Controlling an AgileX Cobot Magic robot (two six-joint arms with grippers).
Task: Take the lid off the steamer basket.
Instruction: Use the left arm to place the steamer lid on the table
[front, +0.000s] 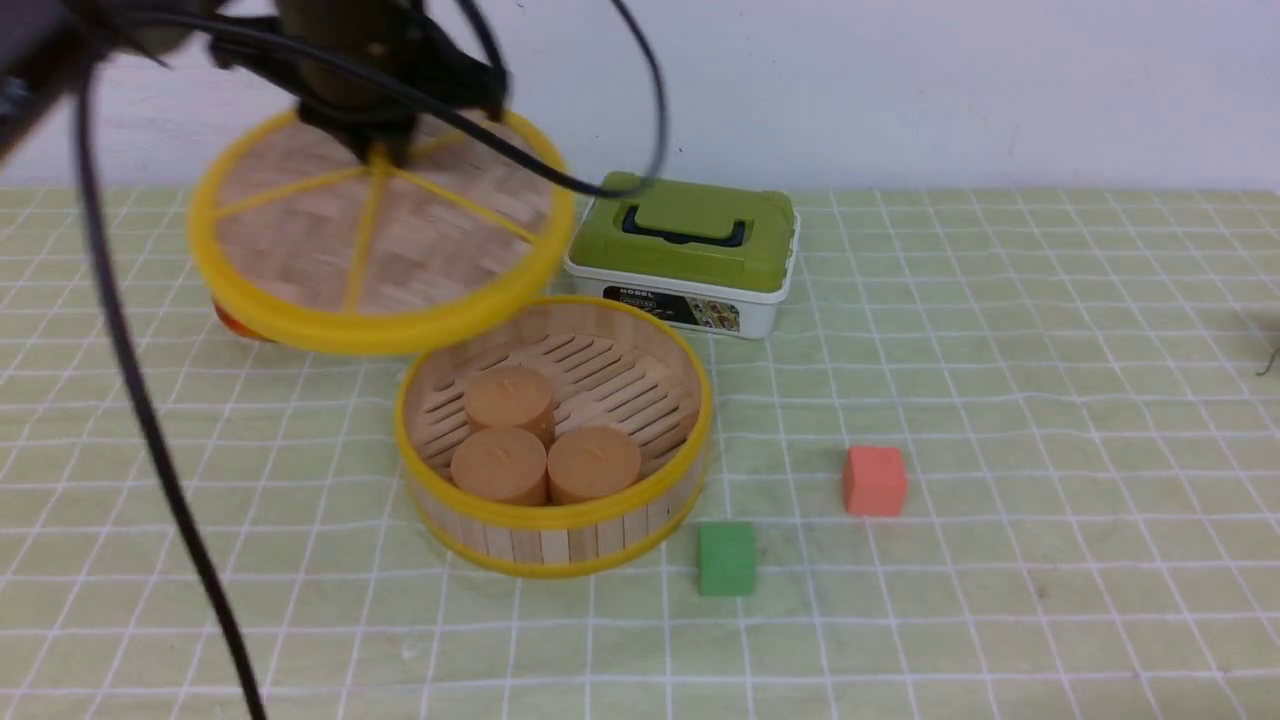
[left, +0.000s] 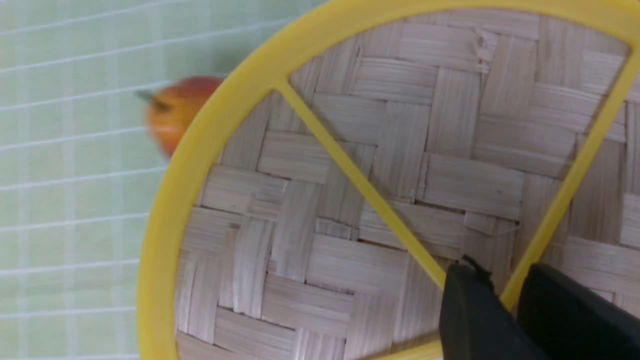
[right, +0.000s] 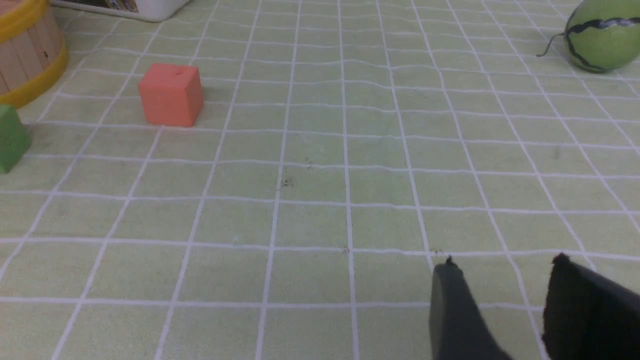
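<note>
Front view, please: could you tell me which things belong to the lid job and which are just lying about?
Job: lid, steamer basket, left tool shut on a lid spoke.
Lying about: green-topped box, red cube, green cube, three tan cylinders, orange fruit, striped green ball.

The left hand (front: 385, 150) is black (looping black cables (front: 135, 380)), fingers (left: 475, 310) tapered.

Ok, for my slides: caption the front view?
Left gripper holds the lid raised, off the open steamer basket.

The table (front: 1000, 350) is taken in from the front, angled down. The lid (left: 350, 200) is filmed close up by the left wrist. The red cube (right: 171, 94) is shared by the low right-wrist and front views.
</note>
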